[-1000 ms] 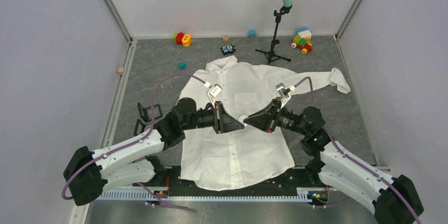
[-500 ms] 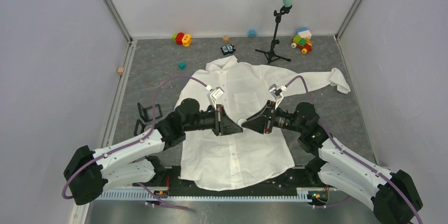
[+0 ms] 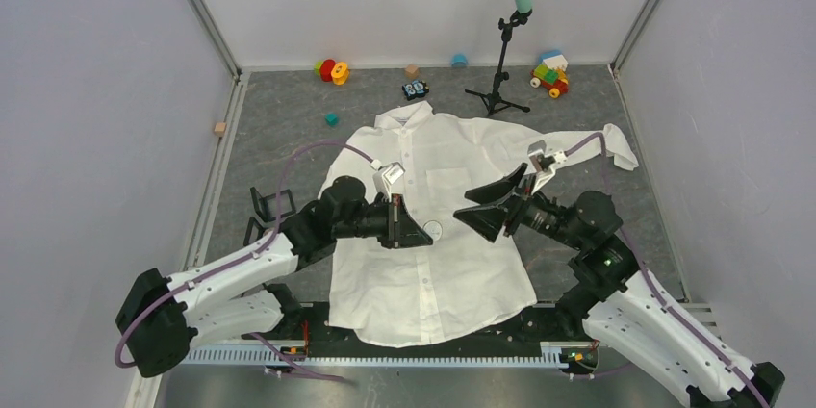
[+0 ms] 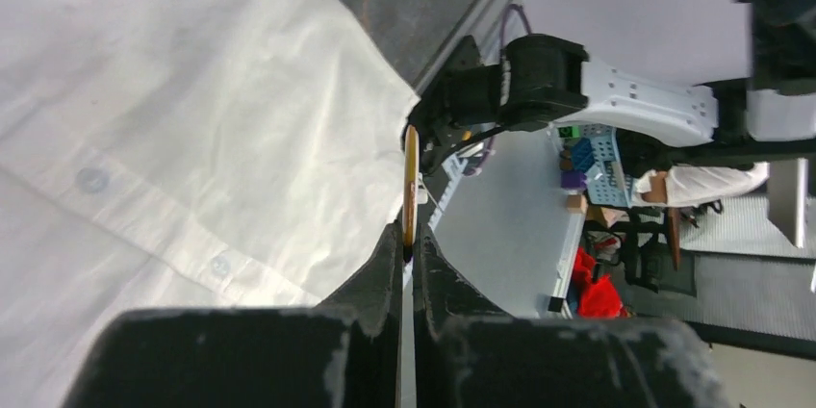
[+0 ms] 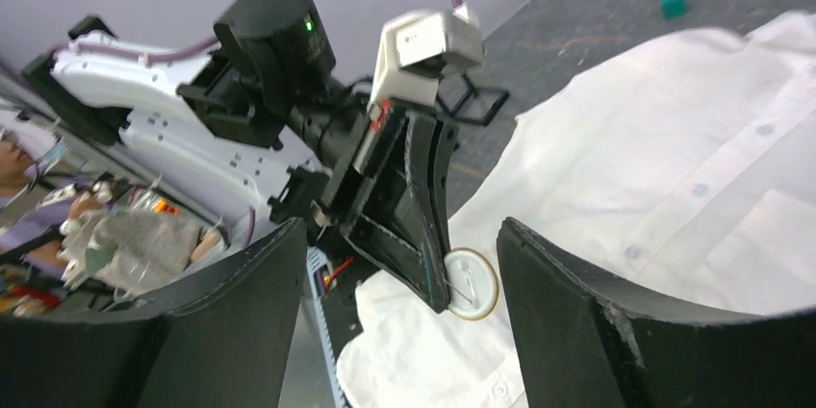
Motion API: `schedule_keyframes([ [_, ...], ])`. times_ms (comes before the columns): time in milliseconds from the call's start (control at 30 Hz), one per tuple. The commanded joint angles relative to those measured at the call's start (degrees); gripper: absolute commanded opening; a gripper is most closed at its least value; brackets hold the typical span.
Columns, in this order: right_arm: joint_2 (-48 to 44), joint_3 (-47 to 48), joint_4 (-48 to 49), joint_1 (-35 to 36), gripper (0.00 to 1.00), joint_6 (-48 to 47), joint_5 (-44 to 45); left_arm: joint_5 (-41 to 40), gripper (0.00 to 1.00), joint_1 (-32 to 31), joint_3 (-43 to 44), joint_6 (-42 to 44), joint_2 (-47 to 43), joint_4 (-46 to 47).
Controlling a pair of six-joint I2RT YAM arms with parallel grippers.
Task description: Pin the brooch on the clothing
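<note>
The clothing, a white button-up shirt (image 3: 423,283), lies flat on the grey table, collar at the far side. My left gripper (image 3: 423,232) hovers over the shirt's middle, shut on the brooch (image 3: 433,230), a round white badge with a gold rim. In the right wrist view the brooch (image 5: 471,285) shows its back, with the pin wire standing off it. The left wrist view shows the brooch (image 4: 410,187) edge-on between the closed fingers of the left gripper (image 4: 409,244), above the shirt (image 4: 192,90). My right gripper (image 3: 464,207) is open, a short way right of the brooch and not touching it. Nothing is between its fingers (image 5: 577,312).
A microphone stand (image 3: 500,71) stands behind the collar. Toys lie along the back wall: a red-yellow one (image 3: 332,69), a colourful block car (image 3: 550,73) and a small black car (image 3: 416,90). A teal cube (image 3: 331,119) and a black bracket (image 3: 265,206) sit left of the shirt.
My right gripper has opened wide and risen, away from the brooch. The left gripper has kept hold of the brooch and shifted slightly left.
</note>
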Motion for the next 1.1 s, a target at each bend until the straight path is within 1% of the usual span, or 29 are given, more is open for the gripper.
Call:
schedule_keyframes([
  [0,-1.07,8.45,-12.80,0.16,0.78,-5.73,12.50,1.61,0.02,2.29,8.13,6.87,0.52,-13.79],
  [100,0.46,12.01,-19.76,0.17,0.75,-9.44,18.78,0.86,0.02,4.33,14.03,11.62,2.99,-21.09],
  [167,1.98,13.50,-23.23,0.18,0.73,-12.07,21.54,-0.60,0.02,6.52,16.46,13.44,4.73,-23.40],
  [233,3.29,13.68,-25.40,0.12,0.72,-14.76,24.28,-1.72,0.02,9.38,18.13,13.85,6.32,-23.84],
  [333,5.53,12.06,-26.66,0.21,0.70,-18.27,29.43,-2.18,0.02,14.32,20.06,12.62,9.24,-21.19],
  [433,9.26,11.09,-26.60,0.16,0.65,-20.84,32.99,-8.37,0.02,15.83,25.77,15.56,14.18,-22.31],
  [467,11.10,11.08,-26.20,0.16,0.65,-21.55,33.22,-10.19,0.02,15.92,27.95,16.63,16.05,-23.12],
  [533,14.48,11.08,-24.72,0.17,0.63,-22.38,32.81,-10.60,0.02,16.40,32.23,17.67,19.74,-23.95],
  [600,17.38,10.43,-21.04,0.23,0.61,-22.87,31.54,-10.45,0.02,17.54,36.65,19.44,23.30,-24.98],
  [667,20.04,9.33,-17.18,0.32,0.60,-22.89,30.52,-12.02,0.02,19.04,39.20,21.27,24.92,-26.45],
  [800,26.65,8.41,-9.67,1.93,0.59,-22.94,29.52,-10.70,0.02,22.89,38.21,22.50,25.66,-25.39],
  [900,33.44,9.72,-6.71,4.15,0.59,-22.70,30.20,-10.43,0.02,23.52,35.30,22.76,25.56,-23.14],
  [967,37.95,10.97,-4.70,5.75,0.57,-22.72,30.50,-10.39,0.02,23.81,33.15,22.89,25.76,-21.50],
  [1033,42.79,12.63,-3.22,7.52,0.54,-22.79,31.18,-7.77,0.02,24.46,33.33,22.66,26.64,-22.12],
  [1067,44.95,13.42,-2.77,8.22,0.53,-22.70,31.54,-7.86,0.02,24.47,33.66,22.91,26.95,-22.59],
])
